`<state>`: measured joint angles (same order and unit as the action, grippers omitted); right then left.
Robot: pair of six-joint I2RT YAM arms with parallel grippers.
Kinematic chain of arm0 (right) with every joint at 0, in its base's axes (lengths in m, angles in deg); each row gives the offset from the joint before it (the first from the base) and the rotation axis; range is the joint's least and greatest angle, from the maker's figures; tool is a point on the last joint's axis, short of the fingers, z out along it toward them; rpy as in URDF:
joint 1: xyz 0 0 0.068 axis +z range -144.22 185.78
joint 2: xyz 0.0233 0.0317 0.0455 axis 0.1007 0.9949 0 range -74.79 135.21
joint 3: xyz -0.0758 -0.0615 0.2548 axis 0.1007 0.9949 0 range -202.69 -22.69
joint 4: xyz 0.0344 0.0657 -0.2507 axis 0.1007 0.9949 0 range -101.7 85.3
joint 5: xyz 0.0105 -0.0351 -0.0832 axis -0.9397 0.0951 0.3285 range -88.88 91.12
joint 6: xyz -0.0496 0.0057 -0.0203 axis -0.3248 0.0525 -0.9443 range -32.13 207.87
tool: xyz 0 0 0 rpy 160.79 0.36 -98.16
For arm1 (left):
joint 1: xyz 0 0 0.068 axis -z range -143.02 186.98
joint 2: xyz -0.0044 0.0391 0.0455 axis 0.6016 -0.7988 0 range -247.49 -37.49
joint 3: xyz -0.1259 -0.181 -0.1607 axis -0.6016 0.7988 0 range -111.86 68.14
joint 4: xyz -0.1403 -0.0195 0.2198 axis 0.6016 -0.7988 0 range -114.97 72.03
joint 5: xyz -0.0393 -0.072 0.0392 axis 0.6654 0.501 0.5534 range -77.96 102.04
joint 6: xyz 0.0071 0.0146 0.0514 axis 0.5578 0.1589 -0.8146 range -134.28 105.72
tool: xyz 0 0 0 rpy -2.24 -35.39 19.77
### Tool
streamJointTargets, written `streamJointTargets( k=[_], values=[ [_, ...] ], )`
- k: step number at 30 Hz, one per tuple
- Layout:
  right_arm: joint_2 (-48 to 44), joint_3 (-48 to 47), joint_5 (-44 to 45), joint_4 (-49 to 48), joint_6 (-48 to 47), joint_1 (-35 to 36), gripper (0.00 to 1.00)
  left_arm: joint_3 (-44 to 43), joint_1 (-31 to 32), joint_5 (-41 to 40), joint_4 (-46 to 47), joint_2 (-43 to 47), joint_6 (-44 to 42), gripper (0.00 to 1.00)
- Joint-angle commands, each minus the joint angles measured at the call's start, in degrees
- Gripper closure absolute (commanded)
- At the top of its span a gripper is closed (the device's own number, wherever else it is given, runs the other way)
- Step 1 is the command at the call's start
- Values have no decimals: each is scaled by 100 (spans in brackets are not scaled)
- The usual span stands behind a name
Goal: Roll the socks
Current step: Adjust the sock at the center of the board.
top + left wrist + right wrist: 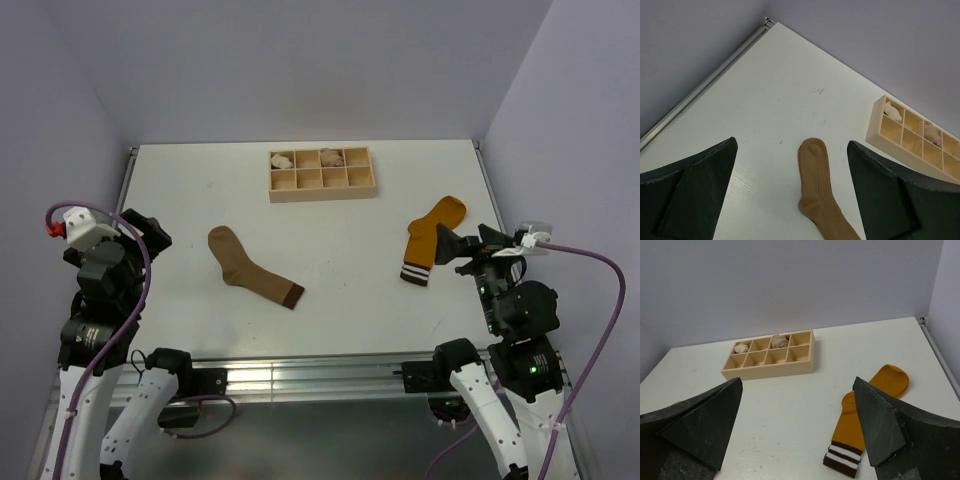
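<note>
Top view, near edge: both arms are folded up over their bases. Left gripper [791,148] is at 8 o'clock over the table [340,310], aimed toward 2. Right gripper [797,385] is at 4 o'clock, aimed toward 11. Both wrist views show fingers spread wide, holding nothing and raised off the surface.

Tan sock [250,268] lies flat at 8 o'clock of centre, bent at the heel. Its toe is toward 11 and its dark cuff toward 4, so the long axis runs roughly 10–4. The cuff shows only from the top — the left wrist catches just the toe, heel and part of the ribbed leg, between the fingers.

Mustard sock [430,238] lies flat at 3 o'clock, just beside the right gripper's fingertips. Its striped cuff is toward 7 and its toe toward 1. In the right wrist view its edge is partly behind the right-hand finger, and the brown-and-white stripes read clearly — sharper than from the top.

Far side, 12 o'clock: an eight-cell wooden tray [322,195] with pale fabric bundles [282,159] in two back-row cells.
</note>
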<state>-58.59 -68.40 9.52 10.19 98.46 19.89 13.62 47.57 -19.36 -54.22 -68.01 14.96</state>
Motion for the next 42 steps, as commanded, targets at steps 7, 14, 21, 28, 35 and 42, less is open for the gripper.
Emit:
streamJointTargets(
  k=[7, 14, 21, 28, 35, 42],
  values=[
    [172, -140, -6, -80, 224, 39, 0, 143, 13, 388, 434, -68, -119, 0],
    [541, -201, -286, 26, 601, 39, 0, 92, 13, 1241, 540, -1102, 56, 1],
    [1085, -394, -602, 88, 786, 39, 0, -216, 13, 1724, 478, -2422, 354, 5],
    [2456, -518, -1509, -587, 1674, 301, 0, -24, 13, 2102, 1163, -3468, 1110, 4],
    [3634, -492, -700, -1151, 1394, 1567, 2, -58, 92, 2173, 1761, -4662, 1672, 5],
    [4487, -394, -164, -1687, 1183, 2296, 5, -392, 391, 1865, 2087, -5841, 1858, 5]
  ],
)
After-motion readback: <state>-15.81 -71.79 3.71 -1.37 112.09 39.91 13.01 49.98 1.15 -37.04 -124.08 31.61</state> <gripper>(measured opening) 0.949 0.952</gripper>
